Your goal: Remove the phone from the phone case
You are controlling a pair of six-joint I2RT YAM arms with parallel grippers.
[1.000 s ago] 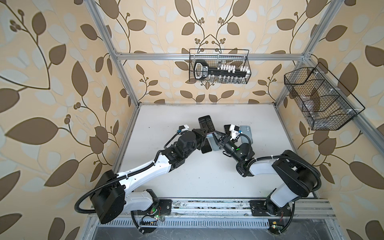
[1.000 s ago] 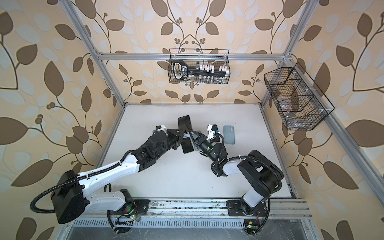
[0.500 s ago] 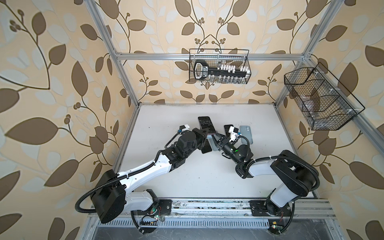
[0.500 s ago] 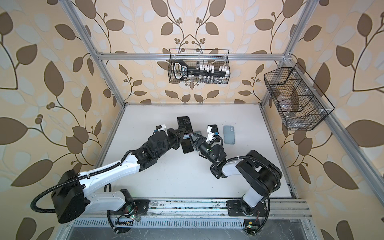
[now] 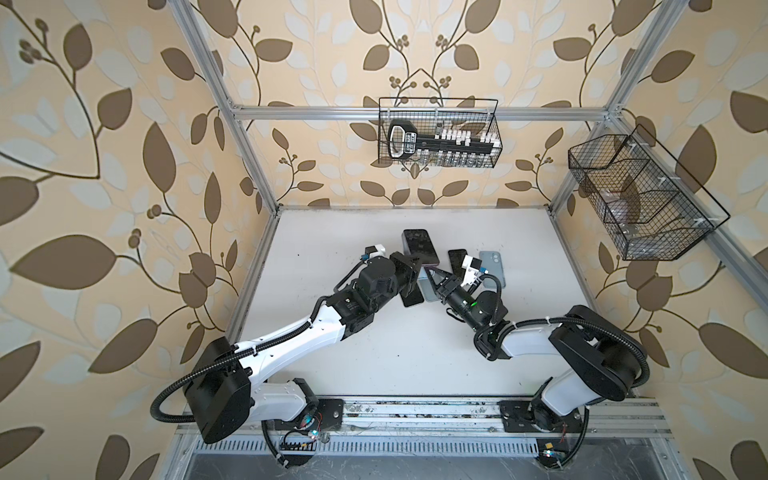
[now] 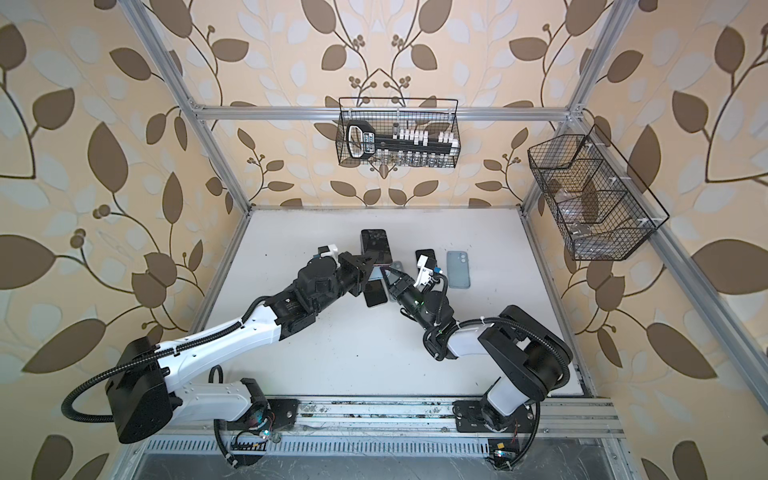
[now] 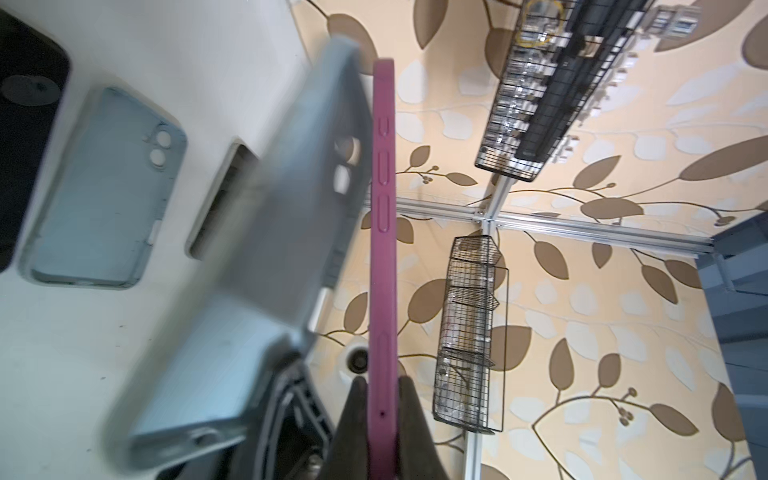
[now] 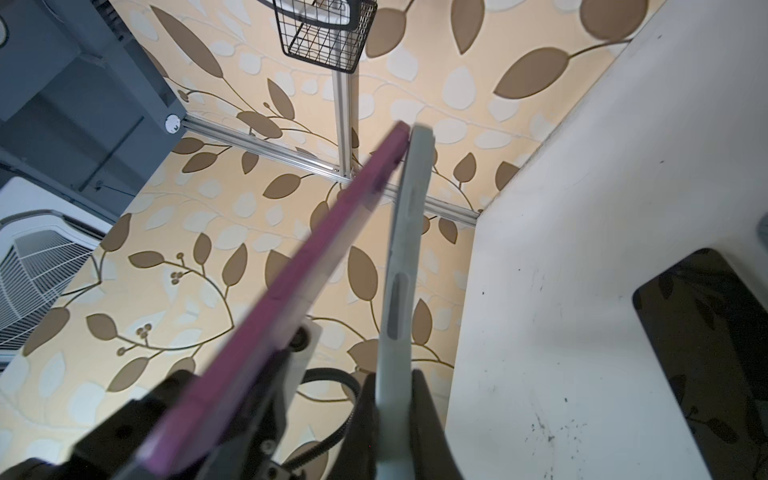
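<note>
Bare purple phone (image 7: 382, 208), pinched edge-on by L gripper (image 7: 382, 386); R gripper (image 8: 392, 382) clamps grey case (image 8: 401, 249), which I've peeled off the phone.

Leaf-papered booth with a white work surface, framed in aluminium.
A black wire basket (image 5: 440, 99) hangs on the back wall. Behind it and to either side spreads cream wallpaper (image 5: 104, 166) printed with brown and pale leaves. Level with the basket's top, an aluminium crossbar (image 5: 311, 112) runs between the corner posts. To the basket's right, a second wire basket (image 5: 665, 241), split into compartments, hangs on the side wall. Below the back basket lies the white tabletop (image 5: 415, 365), lightly scuffed, and farthest from it a metal rail (image 5: 415, 409) edges the front. The light is even and the shadows are soft.
</note>
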